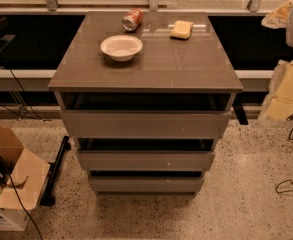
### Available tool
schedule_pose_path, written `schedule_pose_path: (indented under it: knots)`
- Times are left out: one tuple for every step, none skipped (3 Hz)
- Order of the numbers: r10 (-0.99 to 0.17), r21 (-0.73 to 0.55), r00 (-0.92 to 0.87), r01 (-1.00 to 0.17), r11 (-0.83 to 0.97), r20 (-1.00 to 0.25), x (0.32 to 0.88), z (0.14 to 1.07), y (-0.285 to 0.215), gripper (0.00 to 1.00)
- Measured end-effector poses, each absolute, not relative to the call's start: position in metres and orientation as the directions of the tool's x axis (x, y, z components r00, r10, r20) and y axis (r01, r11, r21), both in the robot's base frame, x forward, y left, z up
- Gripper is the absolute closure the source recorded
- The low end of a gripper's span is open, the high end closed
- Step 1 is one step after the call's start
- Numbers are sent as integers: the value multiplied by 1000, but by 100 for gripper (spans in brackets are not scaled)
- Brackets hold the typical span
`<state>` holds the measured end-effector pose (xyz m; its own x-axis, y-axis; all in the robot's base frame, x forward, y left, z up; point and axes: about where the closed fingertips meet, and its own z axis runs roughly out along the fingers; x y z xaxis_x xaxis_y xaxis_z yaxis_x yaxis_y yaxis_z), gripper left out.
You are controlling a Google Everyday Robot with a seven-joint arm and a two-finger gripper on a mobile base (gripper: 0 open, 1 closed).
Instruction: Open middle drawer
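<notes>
Nearest the camera, a cardboard box is sitting open on the speckled floor at lower left, clear of the work. Behind it the three drawer fronts are stacking up under the bench: the bottom drawer is showing narrowest, the middle drawer is lying second in the stack, directly between it and the top drawer, which is looking widest. Each front is carrying a dark slot along its upper edge. The middle front is sitting in step with its neighbours, not jutting forward, so I am judging it as shut and the task as not begun, with the approach, the catch on the upper edge and the whole pull all remaining. The gripper is hanging at the right edge of the view, beside the bench's right side and well above the top drawer, well apart from the middle drawer and touching nothing (it is reading only as pale yellowish shapes, so I cannot tell how it is set, and nothing is showing in its hold). Further back on the bench top a white bowl is resting left of centre, then a yellow sponge to the right, and a can is lying on its side near the far edge.
</notes>
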<state>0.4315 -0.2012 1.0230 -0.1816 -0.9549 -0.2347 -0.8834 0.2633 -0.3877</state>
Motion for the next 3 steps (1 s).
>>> schedule_pose_path:
  knots:
    - [-955,-390,-181,-882,263,-236,431,1024,-201,0]
    - [-941,-391,-190,-872,293,-281,430,1021,-202,0]
    - [-913,-361,-203,-871,334,-355,432,999,-206,0]
